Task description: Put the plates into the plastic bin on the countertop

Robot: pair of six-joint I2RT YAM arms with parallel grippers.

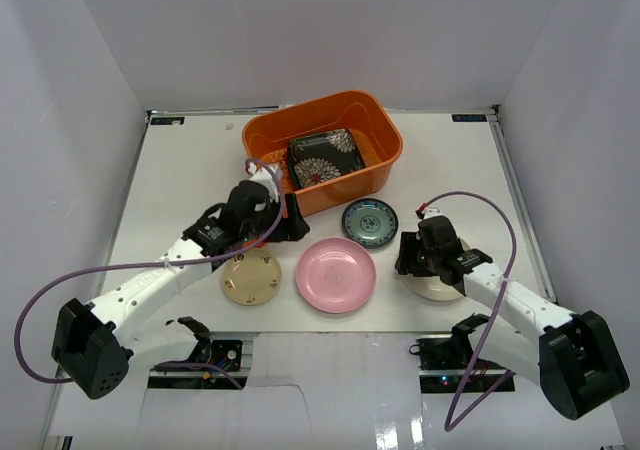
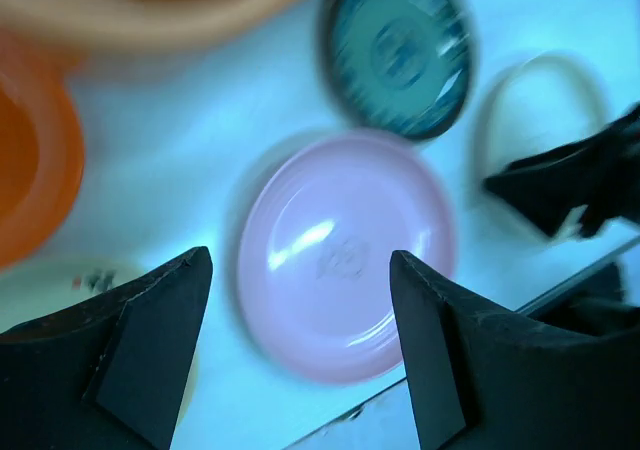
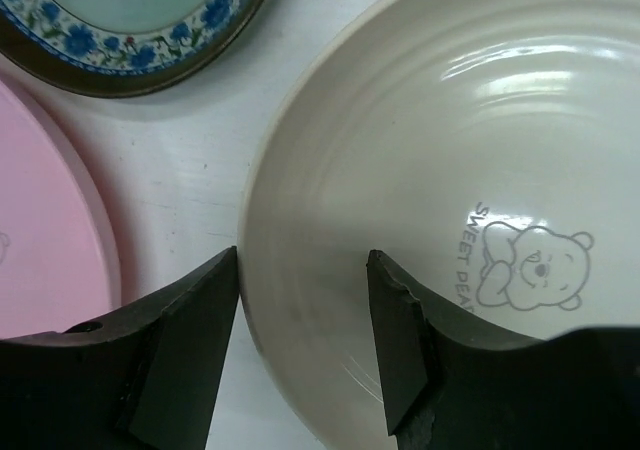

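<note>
Inside orange plastic bin (image 1: 386, 133): black square plate (image 1: 325, 157), white floral print.

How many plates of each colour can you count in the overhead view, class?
Black floral plate, inside the orange bin: 1
Blue-green plate: 1
Pink plate: 1
Beige plate: 1
Cream plate, partly under the right arm: 1
Orange-red plate, mostly under the left arm: 1
Total: 6 plates
</note>
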